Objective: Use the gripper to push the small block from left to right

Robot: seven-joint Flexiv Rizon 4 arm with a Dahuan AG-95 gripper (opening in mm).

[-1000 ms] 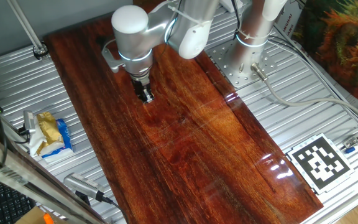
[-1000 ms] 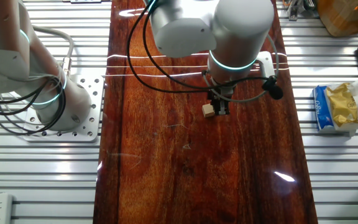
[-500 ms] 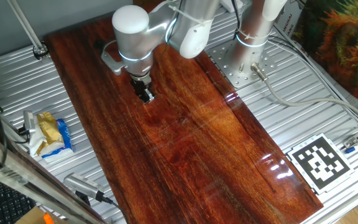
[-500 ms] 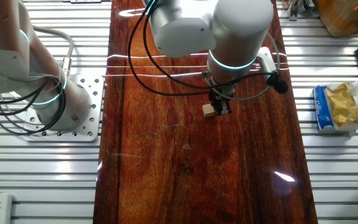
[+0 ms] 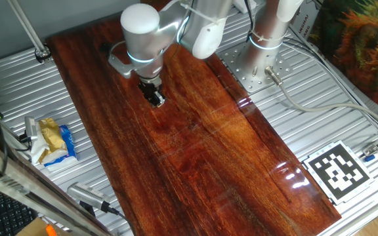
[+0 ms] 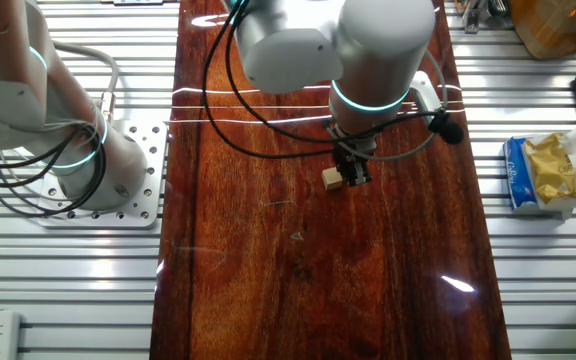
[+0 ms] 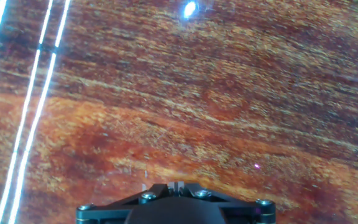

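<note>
The small block [image 6: 332,178] is a tiny pale tan wooden cube on the dark wooden board [image 6: 268,280]. My gripper [image 6: 356,174] stands tip-down right beside it, touching its right side in the other fixed view, with the narrow black fingers together. In one fixed view the gripper [image 5: 156,100] hangs under the white wrist with the light-blue ring, and the block is hidden behind it. The hand view shows only the black finger base [image 7: 176,188] over bare board; the block is out of that view.
A yellow, white and blue packet [image 5: 53,141] lies on the metal slats off one side of the board, also seen in the other fixed view [image 6: 545,172]. The arm's base plate [image 6: 118,170] and cables sit on the opposite side. A black-and-white marker tag [image 5: 336,169] lies near a board corner.
The gripper and the block have shifted slightly together across the board, to the left in the other fixed view and to the right in one fixed view.
</note>
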